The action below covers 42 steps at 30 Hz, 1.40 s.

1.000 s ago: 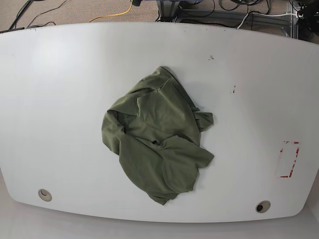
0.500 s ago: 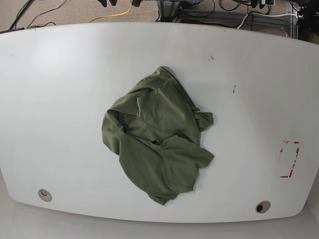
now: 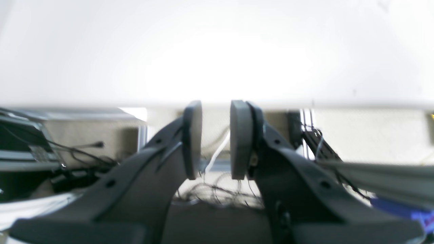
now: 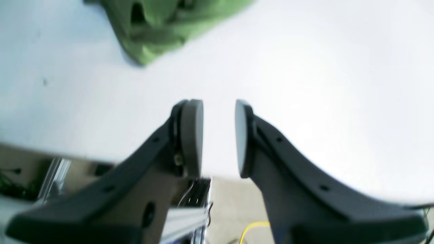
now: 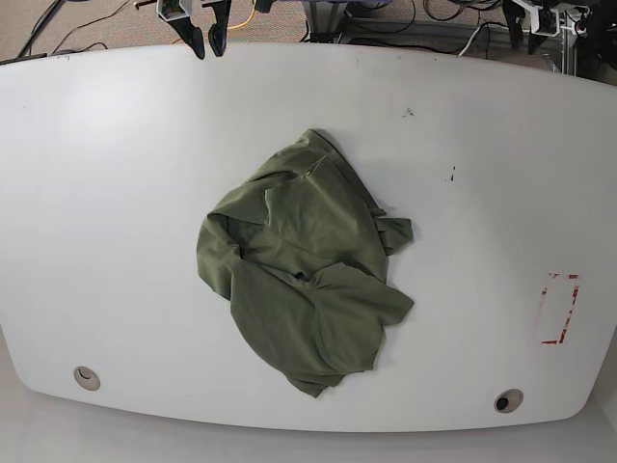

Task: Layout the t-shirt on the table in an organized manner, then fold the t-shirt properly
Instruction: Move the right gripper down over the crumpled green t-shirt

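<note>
The near edge of the white table [image 5: 116, 289] has two round holes, one [image 5: 87, 377] at one corner and another [image 5: 508, 399] at the other corner. A little farther in, near the side of the second hole, there is a red tape box [image 5: 558, 309] stuck on the top. The green t-shirt [image 5: 304, 260] lies in the middle of the table in a crumpled heap, with folds and bumps all over, and one bit sticks out to the side. It is not spread flat. Nothing is touching it. Past the shirt there are a few tiny dark specks [image 5: 408, 112] on the white top. At the far edge, the right gripper [image 5: 207, 40] hangs just over the rim of the table, well apart from the shirt. In its own camera its two fingers [image 4: 191, 135] are apart with a gap between them, and nothing is in the gap. That camera also shows the shirt up ahead on the table. The left gripper [image 5: 540, 24] is at the other far corner, still behind the table edge. In its camera the round pads [image 3: 192, 135] also have a gap between them and hold nothing, and the table edge is just in front of them. Behind the table there is brown floor with black wires [image 5: 453, 10] and one yellow wire [image 5: 236, 24].
</note>
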Each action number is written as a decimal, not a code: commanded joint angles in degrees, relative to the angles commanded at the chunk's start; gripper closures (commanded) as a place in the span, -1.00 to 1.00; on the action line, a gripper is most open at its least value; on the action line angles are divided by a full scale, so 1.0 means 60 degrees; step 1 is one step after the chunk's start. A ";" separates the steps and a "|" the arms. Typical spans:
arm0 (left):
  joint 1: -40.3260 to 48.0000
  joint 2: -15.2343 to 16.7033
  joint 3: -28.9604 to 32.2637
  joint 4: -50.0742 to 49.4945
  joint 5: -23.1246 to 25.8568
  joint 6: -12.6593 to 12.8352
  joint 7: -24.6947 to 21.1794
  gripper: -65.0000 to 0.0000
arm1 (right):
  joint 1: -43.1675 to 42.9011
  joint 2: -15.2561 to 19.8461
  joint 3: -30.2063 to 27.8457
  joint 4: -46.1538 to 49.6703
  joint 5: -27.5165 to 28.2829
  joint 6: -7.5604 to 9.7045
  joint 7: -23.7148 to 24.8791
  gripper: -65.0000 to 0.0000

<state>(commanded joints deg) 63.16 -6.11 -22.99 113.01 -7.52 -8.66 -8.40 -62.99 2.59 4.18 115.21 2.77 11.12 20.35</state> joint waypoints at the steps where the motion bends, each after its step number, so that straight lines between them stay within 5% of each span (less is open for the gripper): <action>1: -0.0147 0.0000 0.0000 0.0015 0.0000 0.0000 0.0000 0.62 | 0.0161 0.0000 -0.0103 0.0000 0.0000 0.0000 0.0000 0.51; 10: -0.1187 -0.0015 0.0410 0.0015 0.0073 0.0000 0.0029 0.61 | 0.1597 0.0293 -0.1216 0.0000 -0.0015 0.0000 -0.1055 0.46; 16: -0.1641 -0.0044 0.0718 0.0059 0.0073 -0.0029 0.0029 0.56 | 0.2667 0.0615 -0.2271 -0.0015 -0.0015 -0.0015 -0.2066 -0.09; 21: -0.1817 -0.0015 0.0718 0.0059 0.0044 -0.0601 0.0029 0.13 | 0.3399 0.0806 -0.3004 0.0000 -0.0015 -0.0059 -0.2813 -0.40; 25: -0.1978 -0.0015 0.0689 0.0059 0.0015 -0.1114 0.0029 -0.20 | 0.4308 0.0835 -0.3297 -0.0029 -0.0015 -0.0073 -0.3648 -0.41; 42: -0.2286 -0.0029 0.0659 0.0059 0.0059 -0.1143 0.0029 -0.21 | 0.7766 0.0864 -0.4674 -0.0366 -0.0015 -0.0073 -0.7355 -0.41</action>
<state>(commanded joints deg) 49.45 -6.29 -19.03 113.36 -7.16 -15.52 -8.22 -16.40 7.78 -23.87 113.01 2.68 10.68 -23.78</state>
